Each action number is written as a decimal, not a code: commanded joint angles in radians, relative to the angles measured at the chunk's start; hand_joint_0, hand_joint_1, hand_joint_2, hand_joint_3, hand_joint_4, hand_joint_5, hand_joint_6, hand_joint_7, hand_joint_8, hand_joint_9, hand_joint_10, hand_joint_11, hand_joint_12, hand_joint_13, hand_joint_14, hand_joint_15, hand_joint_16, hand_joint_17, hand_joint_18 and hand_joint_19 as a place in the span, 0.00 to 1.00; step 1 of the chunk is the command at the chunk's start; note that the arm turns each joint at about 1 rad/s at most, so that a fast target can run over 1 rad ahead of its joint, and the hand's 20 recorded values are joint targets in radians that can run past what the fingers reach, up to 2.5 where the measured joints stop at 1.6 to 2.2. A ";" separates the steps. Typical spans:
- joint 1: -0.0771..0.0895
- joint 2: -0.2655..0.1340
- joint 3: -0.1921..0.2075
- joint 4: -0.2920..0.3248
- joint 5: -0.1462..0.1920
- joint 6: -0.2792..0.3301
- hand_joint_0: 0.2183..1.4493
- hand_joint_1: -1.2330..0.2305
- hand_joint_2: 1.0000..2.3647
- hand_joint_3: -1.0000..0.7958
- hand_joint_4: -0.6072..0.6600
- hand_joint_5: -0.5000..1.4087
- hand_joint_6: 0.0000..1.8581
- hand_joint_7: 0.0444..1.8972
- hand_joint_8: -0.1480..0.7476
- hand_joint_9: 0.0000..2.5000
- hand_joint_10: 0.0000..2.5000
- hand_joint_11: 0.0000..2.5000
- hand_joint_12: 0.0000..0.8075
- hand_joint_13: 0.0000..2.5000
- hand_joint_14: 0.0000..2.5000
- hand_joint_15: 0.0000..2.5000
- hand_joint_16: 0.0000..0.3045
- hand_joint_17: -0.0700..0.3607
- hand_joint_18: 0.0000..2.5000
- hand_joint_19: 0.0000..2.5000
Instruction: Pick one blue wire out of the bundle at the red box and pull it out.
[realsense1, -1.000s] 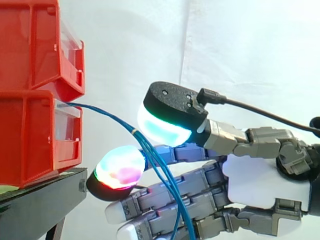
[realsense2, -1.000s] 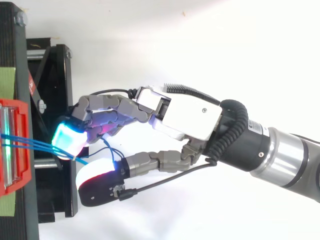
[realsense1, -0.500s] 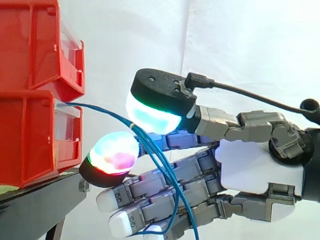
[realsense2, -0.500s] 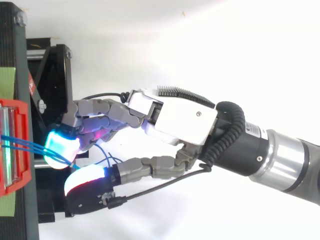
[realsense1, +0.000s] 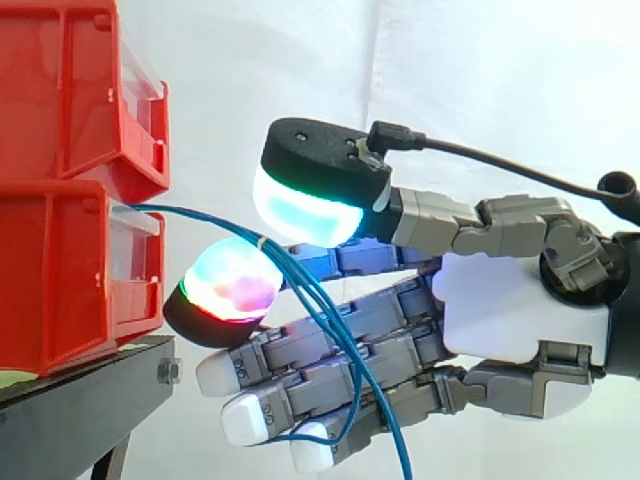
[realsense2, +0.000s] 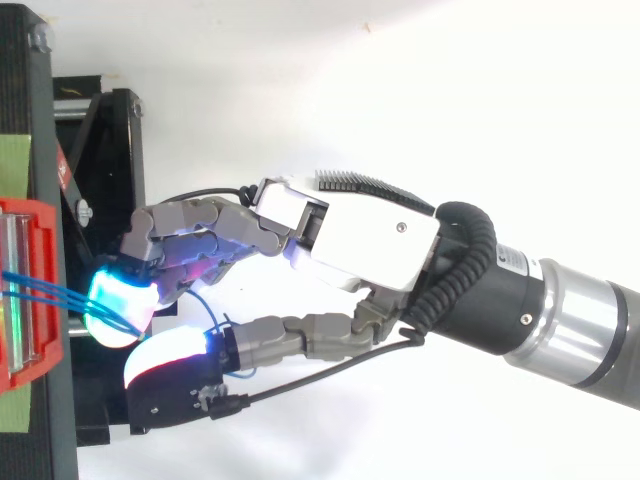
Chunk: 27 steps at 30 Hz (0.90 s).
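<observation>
Several blue wires leave the front of the lower red bin and arc right, then hang down across my hand. The bundle passes between the thumb's cyan-green pad above and a multicoloured fingertip pad below, which stand close together and pinch it. The remaining fingers stretch left beneath, with the wires trailing over them. From above, the wires run from the red bin to the spot where the pads meet, with the hand coming in from the right.
A second red bin sits stacked on the lower one. Both rest on a black stand, whose frame lies under the fingertips. A white curtain hangs behind.
The hand slid left toward the bin. The lower fingertip pad rose together with the thumb pad, lifting the wires slightly and narrowing the gap around them.
</observation>
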 joint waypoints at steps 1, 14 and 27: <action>0.001 0.010 0.000 -0.023 -0.002 0.002 0.31 0.38 0.01 0.37 0.73 0.18 0.35 0.55 0.56 0.28 0.00 0.15 0.53 0.32 0.00 0.16 0.19 0.47 0.31 0.22; -0.005 0.033 0.000 -0.137 -0.005 0.012 0.31 0.38 0.01 0.39 0.73 0.18 0.39 0.51 0.57 0.29 0.00 0.15 0.53 0.32 0.00 0.16 0.19 0.47 0.31 0.22; -0.008 0.039 0.000 -0.127 -0.005 -0.001 0.28 0.38 0.01 0.35 0.74 0.17 0.37 0.51 0.57 0.28 0.00 0.16 0.55 0.32 0.00 0.16 0.20 0.48 0.31 0.22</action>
